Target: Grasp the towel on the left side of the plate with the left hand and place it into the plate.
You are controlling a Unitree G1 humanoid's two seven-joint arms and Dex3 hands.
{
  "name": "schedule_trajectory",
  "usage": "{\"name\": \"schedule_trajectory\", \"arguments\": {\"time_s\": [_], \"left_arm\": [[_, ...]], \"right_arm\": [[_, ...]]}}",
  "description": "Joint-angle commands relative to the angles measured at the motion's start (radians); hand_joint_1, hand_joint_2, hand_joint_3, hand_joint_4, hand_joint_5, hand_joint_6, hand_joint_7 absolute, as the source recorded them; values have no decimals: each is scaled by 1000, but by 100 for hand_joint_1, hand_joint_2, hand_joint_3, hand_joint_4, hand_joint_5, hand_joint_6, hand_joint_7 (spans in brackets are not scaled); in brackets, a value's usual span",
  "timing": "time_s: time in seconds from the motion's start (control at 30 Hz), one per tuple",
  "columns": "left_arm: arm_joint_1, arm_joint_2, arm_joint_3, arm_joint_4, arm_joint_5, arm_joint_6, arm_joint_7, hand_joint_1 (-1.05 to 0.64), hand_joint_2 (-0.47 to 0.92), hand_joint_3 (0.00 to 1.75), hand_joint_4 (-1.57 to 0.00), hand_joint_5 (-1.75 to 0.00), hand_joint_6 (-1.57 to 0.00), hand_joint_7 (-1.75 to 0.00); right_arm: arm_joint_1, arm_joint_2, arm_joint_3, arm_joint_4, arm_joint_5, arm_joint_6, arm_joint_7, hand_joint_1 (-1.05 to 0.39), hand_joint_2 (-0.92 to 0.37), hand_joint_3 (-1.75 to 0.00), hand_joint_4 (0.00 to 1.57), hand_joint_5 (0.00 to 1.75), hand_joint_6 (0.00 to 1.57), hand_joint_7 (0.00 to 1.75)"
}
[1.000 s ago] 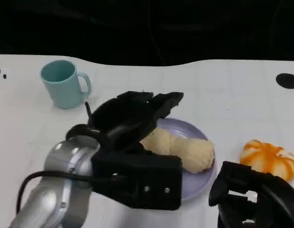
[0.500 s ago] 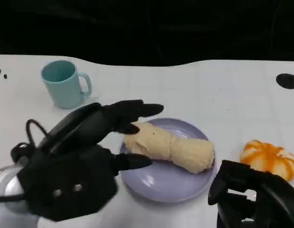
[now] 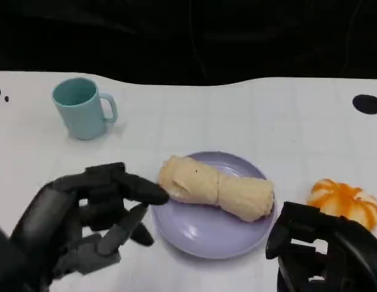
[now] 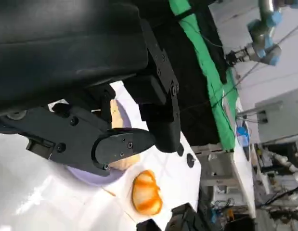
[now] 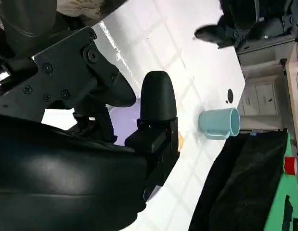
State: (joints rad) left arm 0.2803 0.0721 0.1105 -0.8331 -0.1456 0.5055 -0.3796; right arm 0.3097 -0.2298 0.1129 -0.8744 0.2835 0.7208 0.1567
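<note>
You're looking at the towel (image 3: pixel 215 188) lying rolled up inside the plate (image 3: pixel 203 234), its long axis running across the plate from the robot's left, slightly farther out, toward its right, slightly nearer. It's resting fully within the rim, so by the look of things the placing step is done.

Your left hand (image 3: pixel 84 216) is raised over the desk (image 3: pixel 249 115) just to the left of the plate, and the towel is lying off to the right of its fingers (image 3: pixel 136 190). Those fingers are mostly closed and holding nothing; the nearest fingertip is hanging just beside the towel's left end, but I'm not seeing contact. In the left wrist view the same hand (image 4: pixel 105 130) is showing its fingers mostly closed with the towel (image 4: pixel 115 130) and plate (image 4: pixel 91 175) beyond them.

Your right hand (image 3: pixel 325 252) is waiting at the plate's right, near the edge of the desk; whether its fingers are curled or apart, I can't tell. Of the two, the left is sitting closer to the towel's end.

Counting now: you're seeing one towel, one plate, one teal mug (image 3: pixel 83 107) well off toward the far left, one orange pumpkin-shaped thing (image 3: pixel 345 202) on the right, and two hands.
</note>
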Motion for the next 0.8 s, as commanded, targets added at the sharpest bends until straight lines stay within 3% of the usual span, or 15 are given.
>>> {"name": "schedule_trajectory", "arguments": {"time_s": [0.03,0.13,0.27,0.37,0.8], "left_arm": [[72,-59,52,-36,-156,68,59,-23,68,91,-76,-147,-77,-120],[129,-82,54,-24,-185,40,99,-24,68,89,-78,-149,-75,-126],[145,-93,50,23,-206,-11,122,-23,62,102,-75,-161,-72,-140],[149,-90,49,68,-214,-67,115,-27,69,89,-79,-160,-71,-146],[136,-63,35,166,-229,-144,118,-28,66,87,-82,-158,-71,-149]], "right_arm": [[0,-6,-8,6,3,2,0,-9,-50,-132,74,175,63,160],[-3,-6,-12,14,2,-3,1,-9,-50,-131,73,175,64,160],[-4,-3,-19,20,15,-1,8,-9,-51,-132,73,175,63,160],[-3,-10,-15,18,3,-5,5,-8,-51,-131,73,175,63,160],[-10,-5,-25,35,3,-18,6,-7,-53,-128,71,175,62,160]]}}
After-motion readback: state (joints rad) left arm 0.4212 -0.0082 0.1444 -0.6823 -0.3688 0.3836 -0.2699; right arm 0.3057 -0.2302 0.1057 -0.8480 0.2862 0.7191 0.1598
